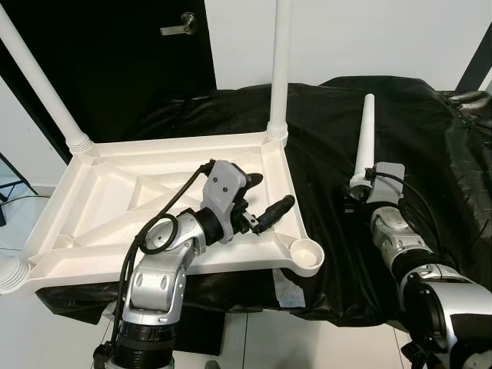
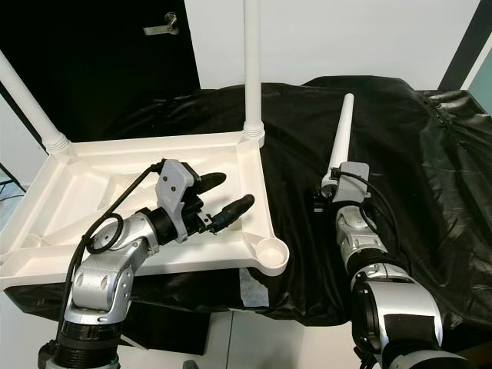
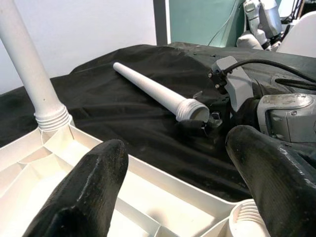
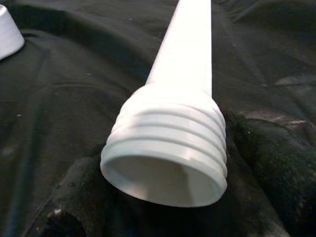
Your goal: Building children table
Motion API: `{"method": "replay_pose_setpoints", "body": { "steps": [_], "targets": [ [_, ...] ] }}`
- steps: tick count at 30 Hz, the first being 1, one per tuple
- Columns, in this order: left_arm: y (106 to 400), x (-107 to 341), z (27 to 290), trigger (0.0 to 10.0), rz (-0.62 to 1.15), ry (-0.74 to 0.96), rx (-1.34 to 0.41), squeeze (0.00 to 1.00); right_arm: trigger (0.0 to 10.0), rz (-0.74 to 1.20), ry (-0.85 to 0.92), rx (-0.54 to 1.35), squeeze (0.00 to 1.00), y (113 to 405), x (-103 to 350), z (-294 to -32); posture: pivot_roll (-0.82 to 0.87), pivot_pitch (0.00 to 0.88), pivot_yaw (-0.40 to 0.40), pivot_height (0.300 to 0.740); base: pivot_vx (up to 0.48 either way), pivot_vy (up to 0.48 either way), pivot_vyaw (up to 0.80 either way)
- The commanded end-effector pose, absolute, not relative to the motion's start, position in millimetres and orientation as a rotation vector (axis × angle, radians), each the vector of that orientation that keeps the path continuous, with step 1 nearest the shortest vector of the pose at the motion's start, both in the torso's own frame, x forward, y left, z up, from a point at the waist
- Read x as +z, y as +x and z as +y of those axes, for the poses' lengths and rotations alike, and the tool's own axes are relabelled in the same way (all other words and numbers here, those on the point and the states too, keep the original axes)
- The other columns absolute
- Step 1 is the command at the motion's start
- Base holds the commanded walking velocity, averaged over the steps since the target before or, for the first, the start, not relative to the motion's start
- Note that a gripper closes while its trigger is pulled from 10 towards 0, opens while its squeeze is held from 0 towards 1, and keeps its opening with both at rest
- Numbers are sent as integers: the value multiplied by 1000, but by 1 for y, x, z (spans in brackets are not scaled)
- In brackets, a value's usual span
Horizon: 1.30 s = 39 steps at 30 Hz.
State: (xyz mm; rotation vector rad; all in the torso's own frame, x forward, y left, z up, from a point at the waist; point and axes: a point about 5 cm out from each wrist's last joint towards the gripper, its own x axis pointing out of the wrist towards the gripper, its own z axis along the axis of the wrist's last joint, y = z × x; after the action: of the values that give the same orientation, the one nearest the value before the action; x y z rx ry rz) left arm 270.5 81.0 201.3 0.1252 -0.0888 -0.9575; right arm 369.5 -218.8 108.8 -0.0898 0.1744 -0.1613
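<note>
The white children's tabletop (image 1: 100,200) lies upside down, partly on the black-covered surface. Two white legs (image 1: 279,69) (image 1: 38,84) stand screwed into its far corners. The near right corner socket (image 1: 309,251) is empty. My left gripper (image 1: 270,191) hovers open over the right part of the tabletop, with nothing between its fingers (image 3: 84,192). A loose white leg (image 1: 364,138) lies on the black cloth to the right, pointing away from me. My right gripper (image 1: 355,191) is open around its threaded end (image 4: 168,148), with black fingers (image 4: 269,163) on either side.
The black cloth (image 1: 323,146) covers the whole work surface and hangs over its front edge. A dark door with a handle (image 1: 181,24) stands behind on the left. A ribbed white piece (image 1: 9,273) sticks out at the tabletop's near left corner. Light floor tiles (image 1: 254,338) show below.
</note>
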Motion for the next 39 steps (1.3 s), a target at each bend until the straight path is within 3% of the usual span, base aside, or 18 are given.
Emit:
{"method": "replay_pose_setpoints", "body": {
  "steps": [1,2,3,5,6,14,15,26,32,39],
  "targets": [
    [273,200,84,10000,-75,125,-865,0,9765,169,-96,-164,0,372,111,-216,66,0,65,740,0,0,0],
    [273,200,83,10000,-74,127,-866,0,9765,169,-98,-165,0,372,111,-216,66,0,65,740,0,0,0],
    [273,200,83,10000,-73,130,-866,0,1059,166,-101,-168,0,373,112,-215,68,0,67,740,0,0,0],
    [273,200,84,10000,-72,131,-866,0,1059,164,-98,-174,0,373,113,-215,70,0,67,740,0,0,0],
    [273,200,84,10000,-72,133,-866,0,0,161,-99,-181,0,374,114,-216,72,0,69,740,0,0,0],
    [272,201,85,10000,-71,138,-863,0,0,141,-89,-207,0,375,118,-219,77,0,70,740,0,0,0],
    [272,201,85,10000,-71,140,-861,0,10000,131,-86,-202,0,374,117,-218,79,0,69,740,0,0,0],
    [274,202,86,10000,-73,137,-850,0,10000,-28,-119,-187,0,368,120,-209,68,0,64,740,0,0,0],
    [275,202,85,10000,-77,140,-855,0,10000,83,-76,-203,0,354,89,-201,55,0,68,740,0,0,0],
    [276,204,85,10000,-83,144,-859,0,10000,89,-37,-230,0,349,83,-195,48,0,71,740,0,0,0]
  ]
}}
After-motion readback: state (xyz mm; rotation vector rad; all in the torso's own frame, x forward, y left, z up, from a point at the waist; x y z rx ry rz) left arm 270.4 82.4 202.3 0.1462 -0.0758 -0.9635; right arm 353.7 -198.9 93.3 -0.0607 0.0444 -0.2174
